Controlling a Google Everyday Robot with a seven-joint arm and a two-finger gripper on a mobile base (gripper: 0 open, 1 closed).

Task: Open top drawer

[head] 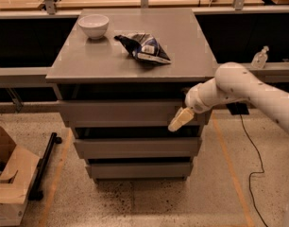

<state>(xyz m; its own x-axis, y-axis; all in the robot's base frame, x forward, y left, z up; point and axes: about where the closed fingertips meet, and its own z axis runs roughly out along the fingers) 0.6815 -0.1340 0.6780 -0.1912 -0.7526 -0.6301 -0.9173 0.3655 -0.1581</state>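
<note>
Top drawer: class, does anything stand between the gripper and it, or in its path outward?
Nothing visible does. The gripper is at the right end of the top drawer front, and no object shows before that front.

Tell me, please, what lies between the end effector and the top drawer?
Nothing shows there: in the camera view, the end effector overlaps the top drawer front's right end.
</note>
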